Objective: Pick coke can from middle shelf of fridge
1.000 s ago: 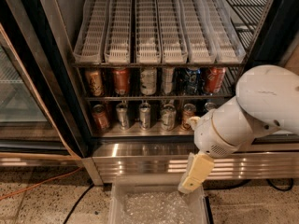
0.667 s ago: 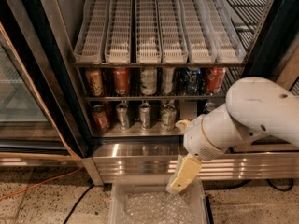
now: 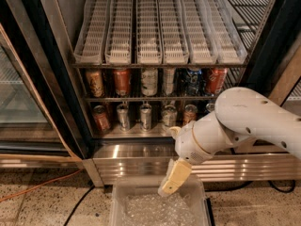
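Observation:
The fridge (image 3: 42, 79) stands open in front of me. The coke can (image 3: 122, 81), red with a silver rim, stands second from left on the middle shelf (image 3: 150, 98), a dark wire rack with a thin front bar. To its left is an orange-tan can (image 3: 94, 82); a red can with white and dark markings (image 3: 216, 79) is at the right end. My gripper (image 3: 169, 185) hangs low, pointing down, in front of the steel base and well below and right of the coke can. My white arm (image 3: 244, 121) covers the fridge's lower right.
A rack with white plastic lanes (image 3: 155, 27) sits above the can row. Several more cans (image 3: 146, 116) stand on the shiny steel floor below. A clear plastic tub (image 3: 136, 206) sits on the speckled floor under the gripper. A glass door (image 3: 19, 93) is at left.
My arm has swung left and the gripper has shifted left, staying low over the tub. The cans have not moved.

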`<state>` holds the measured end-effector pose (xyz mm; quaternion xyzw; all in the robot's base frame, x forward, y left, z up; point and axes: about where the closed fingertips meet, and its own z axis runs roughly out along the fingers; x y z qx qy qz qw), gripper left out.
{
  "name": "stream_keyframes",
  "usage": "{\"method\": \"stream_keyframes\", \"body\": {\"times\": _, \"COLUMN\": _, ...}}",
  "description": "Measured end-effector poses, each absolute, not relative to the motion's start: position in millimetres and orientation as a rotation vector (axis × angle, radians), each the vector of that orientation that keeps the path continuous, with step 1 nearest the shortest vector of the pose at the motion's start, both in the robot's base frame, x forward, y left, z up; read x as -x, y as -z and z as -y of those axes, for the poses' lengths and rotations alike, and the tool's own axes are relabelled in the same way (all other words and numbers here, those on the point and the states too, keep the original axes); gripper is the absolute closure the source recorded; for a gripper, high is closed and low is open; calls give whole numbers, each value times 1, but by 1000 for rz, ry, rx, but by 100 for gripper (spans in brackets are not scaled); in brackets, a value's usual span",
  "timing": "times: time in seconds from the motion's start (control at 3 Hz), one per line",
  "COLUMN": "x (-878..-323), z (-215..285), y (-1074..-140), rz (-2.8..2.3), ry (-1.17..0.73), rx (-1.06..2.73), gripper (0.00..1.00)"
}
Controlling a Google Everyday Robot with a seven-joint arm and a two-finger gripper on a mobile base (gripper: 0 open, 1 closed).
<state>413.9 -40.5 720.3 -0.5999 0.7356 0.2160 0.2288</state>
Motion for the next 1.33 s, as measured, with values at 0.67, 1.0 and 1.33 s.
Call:
{"method": "stream_keyframes", "body": {"times": 0.67, "x": -440, "z": 7, "y": -693, "rz": -1980, "ry": -768, "rx": 1465, "gripper": 0}}
{"method": "stream_keyframes", "body": {"times": 1.0, "x": -459, "z": -13, "y": -687, "rz": -1942, "ry": -824, "rx": 1350, "gripper": 0}}
{"method": "stream_keyframes", "body": {"times": 1.33, "x": -467, "z": -31, "y": -679, "rz": -1895, "ry": -881, "rx": 1287, "gripper": 0}}
